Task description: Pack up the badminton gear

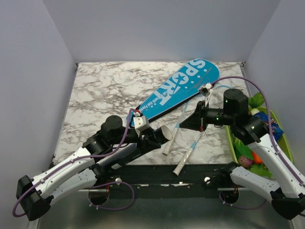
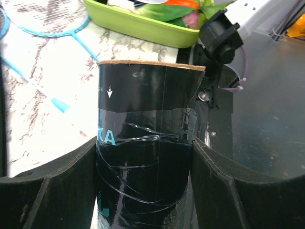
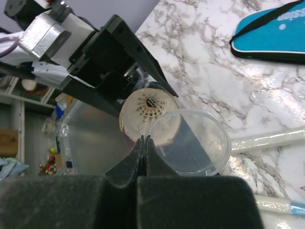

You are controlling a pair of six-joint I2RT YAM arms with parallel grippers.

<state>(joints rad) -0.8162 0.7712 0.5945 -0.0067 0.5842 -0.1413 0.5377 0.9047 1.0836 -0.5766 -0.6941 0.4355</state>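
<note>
Clasping a shuttlecock tube (image 2: 147,95) round its black-taped middle, the left gripper (image 2: 144,152) holds it nearly level over the near part of the marble table (image 1: 105,90), open mouth turned toward the right arm; feathered shuttlecocks (image 3: 148,107) show inside that mouth. The right gripper (image 3: 144,140) has its fingers pressed fully together, and from its wrist view they appear to pinch the thin rim of a clear plastic cap (image 3: 195,143), held just in front of the tube's mouth and not yet on it. The tube looks like light cardboard, stiff along its length but easy to crush, so a moderate hold across the middle suits it; the cap seems thin, slick and springy, likely to slip or flex in a rim pinch, and probably has to go on square. The two light-blue rackets (image 1: 183,161) lie side by side on the table between the arms, their heads partly hidden under the right arm; light and whippy, they are best lifted by the white handles. The cyan "SPORT" bag (image 1: 183,88) lies flat beyond them, soft and floppy, its opening not visible. The green tray (image 2: 143,27) sits at the right
</note>
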